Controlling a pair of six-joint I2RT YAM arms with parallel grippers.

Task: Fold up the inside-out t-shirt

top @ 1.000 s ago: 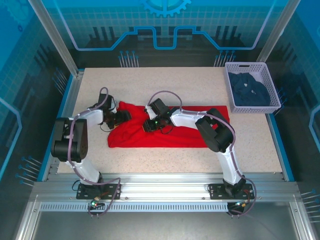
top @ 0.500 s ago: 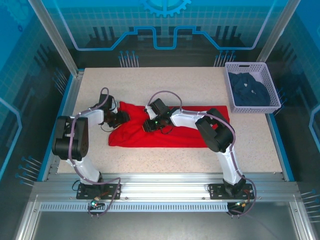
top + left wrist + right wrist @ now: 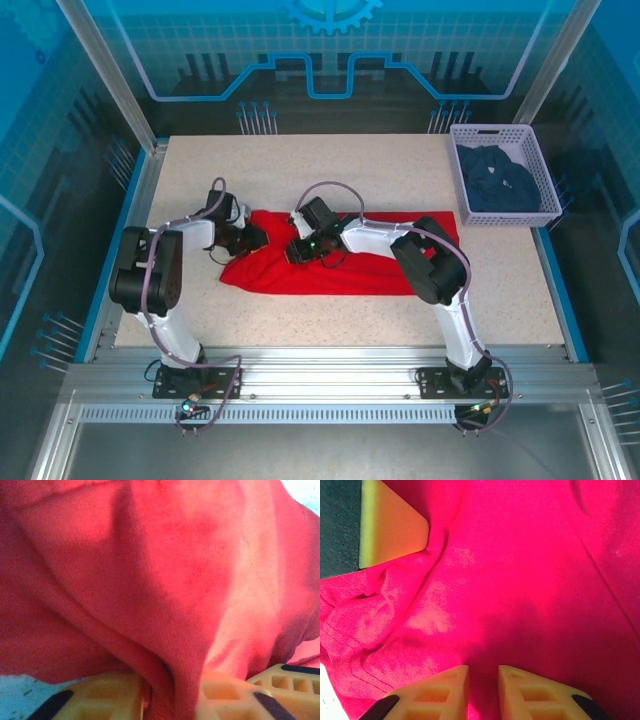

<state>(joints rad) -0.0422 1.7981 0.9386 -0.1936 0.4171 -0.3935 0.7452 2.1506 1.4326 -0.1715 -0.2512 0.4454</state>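
Observation:
The inside-out t-shirt [image 3: 370, 272] lies as a bright red, rumpled band across the middle of the table, plain red side up. My left gripper [image 3: 252, 238] is at its left end, shut on a raised fold of red cloth [image 3: 150, 555]; the fold runs down between the yellow fingers [image 3: 105, 695]. My right gripper [image 3: 298, 250] sits just right of it on the shirt's upper middle. Its jaws [image 3: 482, 690] stand nearly together with red cloth [image 3: 530, 580] lying flat beneath the narrow gap. One left-gripper finger [image 3: 395, 527] shows close by in the right wrist view.
A lavender basket [image 3: 535, 150] with a dark navy garment [image 3: 500, 182] stands at the back right corner. Bare speckled table [image 3: 380, 170] lies behind the shirt and in front of it. The enclosure frame borders the table.
My left gripper moved right onto the shirt's left end and closed on the cloth, drawing that edge inward. The right arm stayed still.

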